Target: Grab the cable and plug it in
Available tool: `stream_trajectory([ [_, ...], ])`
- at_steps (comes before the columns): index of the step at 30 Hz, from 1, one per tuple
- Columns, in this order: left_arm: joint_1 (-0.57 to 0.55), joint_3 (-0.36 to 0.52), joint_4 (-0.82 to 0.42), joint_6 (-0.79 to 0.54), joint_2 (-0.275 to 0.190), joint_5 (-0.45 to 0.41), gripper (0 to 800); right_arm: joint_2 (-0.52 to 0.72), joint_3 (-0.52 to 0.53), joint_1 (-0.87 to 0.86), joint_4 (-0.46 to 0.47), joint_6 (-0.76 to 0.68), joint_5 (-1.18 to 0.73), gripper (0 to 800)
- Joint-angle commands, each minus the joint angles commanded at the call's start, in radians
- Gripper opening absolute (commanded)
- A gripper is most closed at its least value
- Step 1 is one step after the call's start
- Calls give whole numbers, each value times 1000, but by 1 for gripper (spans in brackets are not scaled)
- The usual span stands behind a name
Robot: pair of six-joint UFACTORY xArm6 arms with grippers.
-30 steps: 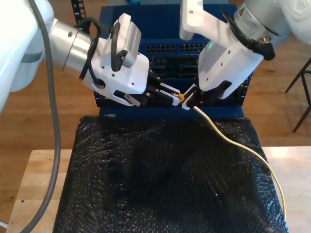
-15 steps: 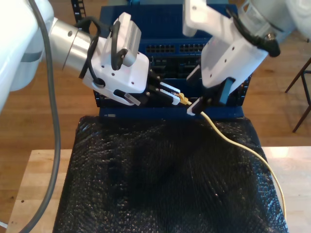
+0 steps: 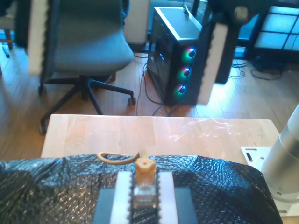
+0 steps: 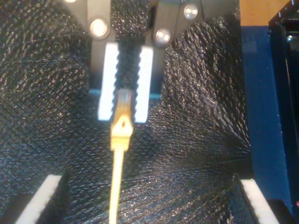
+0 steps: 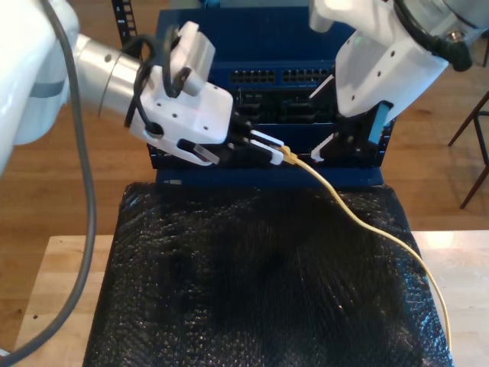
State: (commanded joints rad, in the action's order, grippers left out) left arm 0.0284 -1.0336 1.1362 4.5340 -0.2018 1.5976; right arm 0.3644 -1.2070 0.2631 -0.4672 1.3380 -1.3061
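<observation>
Cable (image 5: 359, 223) plug end clamped in my first gripper (image 5: 273, 151), trailing over black mat (image 5: 252, 283). My second gripper (image 5: 348, 145) spread wide, just beside.

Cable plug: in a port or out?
Out. The plug is clamped between the pads of my first hand, held in front of the blue rack and not seated in any port.

We see a crinkled black plastic sheet (image 5: 252, 283) over the pale wooden counter (image 5: 53, 283), a blue rack (image 5: 260, 46) behind.
</observation>
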Motion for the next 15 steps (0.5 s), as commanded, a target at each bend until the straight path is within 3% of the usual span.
stream_trajectory([
  [15,46,-35,84,81,110,172,3,133,0,3,-2,58,-2,799],
])
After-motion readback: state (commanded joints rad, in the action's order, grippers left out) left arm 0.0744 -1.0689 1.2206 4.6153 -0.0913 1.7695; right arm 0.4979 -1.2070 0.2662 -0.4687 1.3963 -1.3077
